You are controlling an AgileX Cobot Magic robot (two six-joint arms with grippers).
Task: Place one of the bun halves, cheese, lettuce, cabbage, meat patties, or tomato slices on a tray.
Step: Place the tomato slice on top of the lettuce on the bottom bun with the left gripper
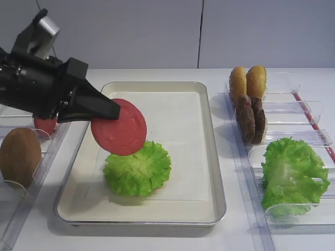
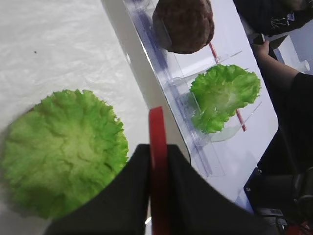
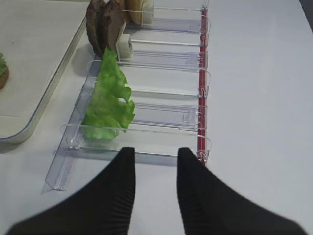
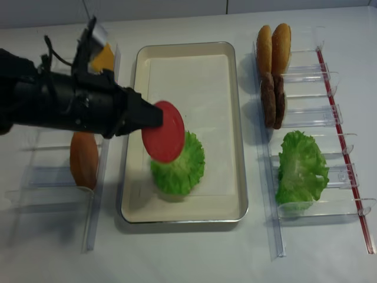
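Left pincer (image 1: 116,111) pinches a tomato slice (image 1: 119,127) by its edge, held above the tray (image 1: 212,157); lettuce leaf (image 1: 137,168) lies just below its tips. Step: placing. Next move likely calls for lowering, then releasing. Right pincer (image 3: 155,169) spread, idle

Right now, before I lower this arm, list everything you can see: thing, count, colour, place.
tomato slice: one, red, held above the tray; a second red disc in the left rack
lettuce: one green leaf on the tray; another in the right rack
tray: one, cream, centre
golden buns: two, right rack, far end
meat patties: two, dark brown, right rack
brown bun: one, left rack
cheese: one, yellow, left rack
left gripper: black, shut on the tomato slice
right gripper: black, open, empty
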